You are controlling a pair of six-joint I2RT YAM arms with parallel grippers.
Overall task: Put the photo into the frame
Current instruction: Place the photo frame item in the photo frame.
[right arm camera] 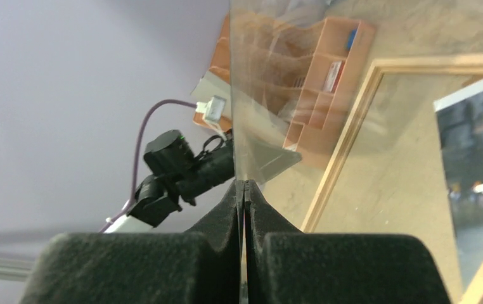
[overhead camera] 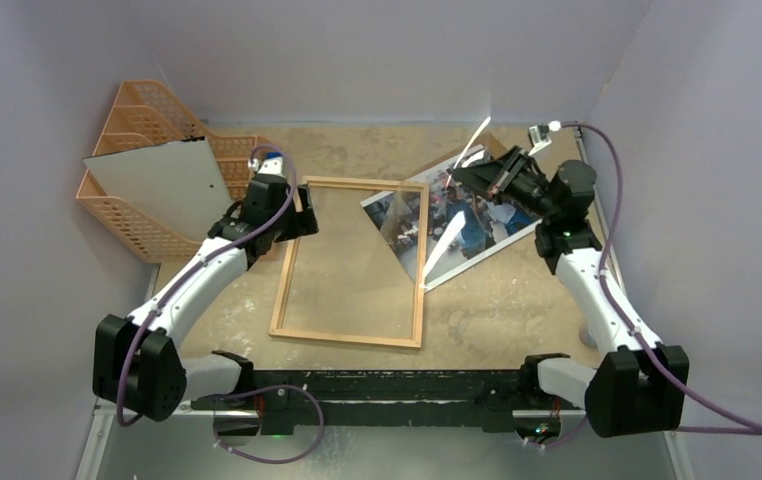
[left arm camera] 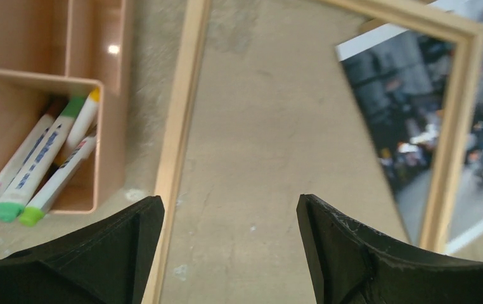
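The light-wood frame (overhead camera: 349,337) lies flat in the middle of the table; it also shows in the left wrist view (left arm camera: 177,133). The street photo (overhead camera: 472,215) lies face up at its far right, one corner under the frame's right rail (left arm camera: 454,126). My right gripper (overhead camera: 474,178) is shut on the edge of a clear pane (right arm camera: 289,95) and holds it tilted up over the frame's far right part (overhead camera: 407,235). In the right wrist view the right gripper (right arm camera: 244,185) has its pads pressed on the pane. My left gripper (overhead camera: 302,218) is open and empty, low over the frame's far left corner (left arm camera: 229,209).
An orange mesh organizer (overhead camera: 142,120) stands at the far left, with a pale grey sheet (overhead camera: 162,185) leaning on it. Marker pens (left arm camera: 42,164) lie in one of its compartments. A brown panel corner (overhead camera: 498,142) shows behind the photo. Walls close in on three sides.
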